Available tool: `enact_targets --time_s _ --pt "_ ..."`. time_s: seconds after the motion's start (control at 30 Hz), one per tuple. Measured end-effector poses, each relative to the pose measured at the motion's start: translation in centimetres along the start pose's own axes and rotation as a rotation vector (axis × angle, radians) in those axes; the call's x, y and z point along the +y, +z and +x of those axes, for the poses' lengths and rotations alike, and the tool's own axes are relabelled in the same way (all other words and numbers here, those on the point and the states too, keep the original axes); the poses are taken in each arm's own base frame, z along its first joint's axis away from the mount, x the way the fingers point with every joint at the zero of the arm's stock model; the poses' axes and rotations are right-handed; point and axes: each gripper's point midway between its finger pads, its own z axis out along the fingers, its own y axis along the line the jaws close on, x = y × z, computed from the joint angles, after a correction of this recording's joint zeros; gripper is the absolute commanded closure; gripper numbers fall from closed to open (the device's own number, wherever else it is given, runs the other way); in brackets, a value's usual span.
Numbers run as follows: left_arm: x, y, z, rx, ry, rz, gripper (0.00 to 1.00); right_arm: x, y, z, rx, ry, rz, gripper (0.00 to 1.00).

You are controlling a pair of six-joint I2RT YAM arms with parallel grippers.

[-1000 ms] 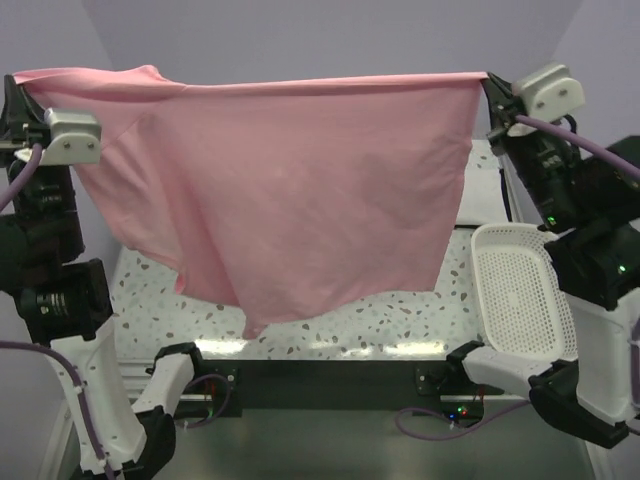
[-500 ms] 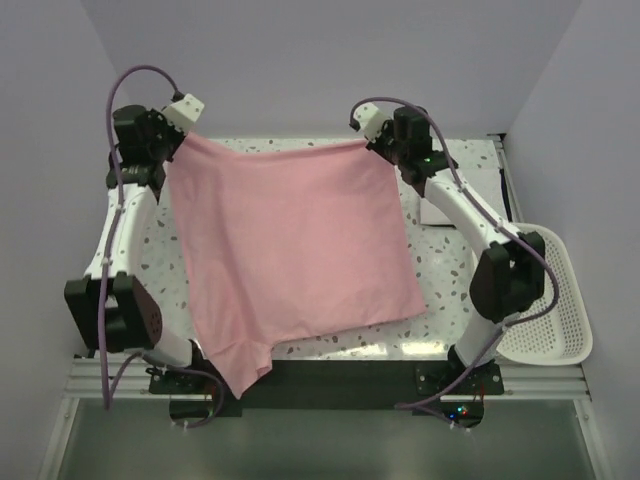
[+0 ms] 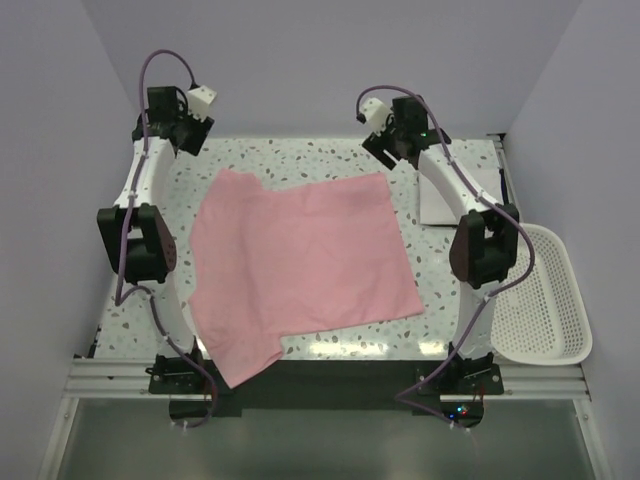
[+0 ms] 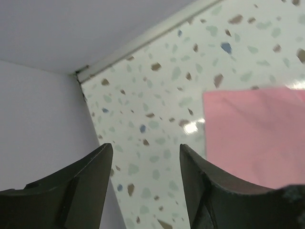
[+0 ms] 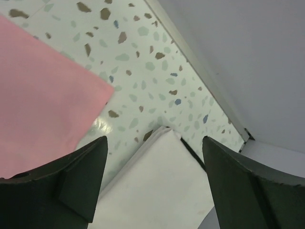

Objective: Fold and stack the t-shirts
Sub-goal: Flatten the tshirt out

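Two grippers: the left gripper (image 4: 145, 183) and the right gripper (image 5: 152, 191) hang over the far side of the table (image 3: 300, 160), both with jaws parted and nothing between them.
Pink t-shirt (image 3: 300, 262): spread flat mid-table, clear of both grippers, with one sleeve drooping over the near edge.
White t-shirt (image 5: 157, 181): a folded rectangle at the far right, near the pink corner but apart from it. The right arm hides part of it from above.
Basket (image 3: 548, 300): white and perforated, beyond the table's right edge.
Cut off: each wrist view catches only one corner of the pink cloth.
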Motion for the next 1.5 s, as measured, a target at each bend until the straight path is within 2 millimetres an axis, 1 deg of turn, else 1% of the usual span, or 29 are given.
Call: enact_targets --time_s 0.1,0.2,0.23,0.27,0.3,0.37,0.47,0.53,0.6,0.7,0.83,0.9,0.97,1.07,1.1,1.23,1.37,1.43,1.5 --pt "-2.6 -3.4 2.2 0.047 -0.022 0.084 0.36 1.4 -2.3 0.6 0.032 0.016 -0.097 0.15" --pt "-5.8 -7.1 4.4 0.082 -0.057 0.187 0.36 3.9 -4.3 1.3 0.068 0.034 -0.226 0.13" --pt "-6.9 -8.2 5.3 0.097 -0.071 0.220 0.36 5.1 -4.8 1.7 0.085 0.041 -0.279 0.13" --pt "-7.7 -8.9 6.0 0.104 -0.079 0.240 0.36 6.3 -5.4 2.2 0.107 0.048 -0.329 0.13" --pt "-9.0 -9.9 7.2 0.130 -0.097 0.274 0.36 7.2 -5.8 2.7 0.126 0.053 -0.368 0.13" --pt "-11.0 -10.9 9.6 0.179 -0.123 0.320 0.36 9.6 -6.5 4.0 0.174 0.067 -0.453 0.14" --pt "-13.6 -11.4 13.3 0.279 -0.159 0.380 0.37 13.0 -7.0 6.5 0.255 0.080 -0.553 0.15" --pt "-15.0 -11.5 15.4 0.343 -0.179 0.410 0.38 14.7 -7.4 8.0 0.306 0.087 -0.598 0.15" --pt "-16.0 -11.4 17.1 0.399 -0.199 0.429 0.39 16.1 -7.6 9.1 0.345 0.091 -0.633 0.16" --pt "-16.7 -10.6 18.6 0.454 -0.212 0.437 0.40 17.2 -7.1 10.1 0.371 0.092 -0.653 0.16" --pt "-17.3 -9.1 20.8 0.530 -0.227 0.432 0.41 18.4 -6.3 11.6 0.410 0.086 -0.669 0.16" --pt "-17.6 -8.1 21.8 0.567 -0.228 0.433 0.42 18.9 -5.5 12.4 0.432 0.079 -0.672 0.16" --pt "-17.6 -7.1 22.3 0.604 -0.231 0.427 0.42 19.5 -4.5 13.4 0.458 0.070 -0.671 0.16" --pt "-16.3 -4.8 21.2 0.583 -0.230 0.391 0.44 20.0 -3.4 14.4 0.483 0.061 -0.667 0.16" --pt "-15.9 -4.0 20.8 0.576 -0.228 0.379 0.44 19.7 -3.0 14.5 0.495 0.050 -0.650 0.16" --pt "-13.8 0.1 18.5 0.528 -0.221 0.332 0.44 18.7 -1.1 13.5 0.482 0.050 -0.606 0.15" --pt "-11.9 3.8 16.0 0.455 -0.216 0.296 0.39 17.5 1.0 11.9 0.449 0.069 -0.561 0.14" --pt "-11.3 4.9 15.0 0.422 -0.210 0.286 0.37 17.0 1.8 11.0 0.428 0.080 -0.542 0.13" --pt "-11.2 5.2 14.3 0.400 -0.206 0.294 0.36 16.7 1.9 10.4 0.414 0.091 -0.540 0.13"
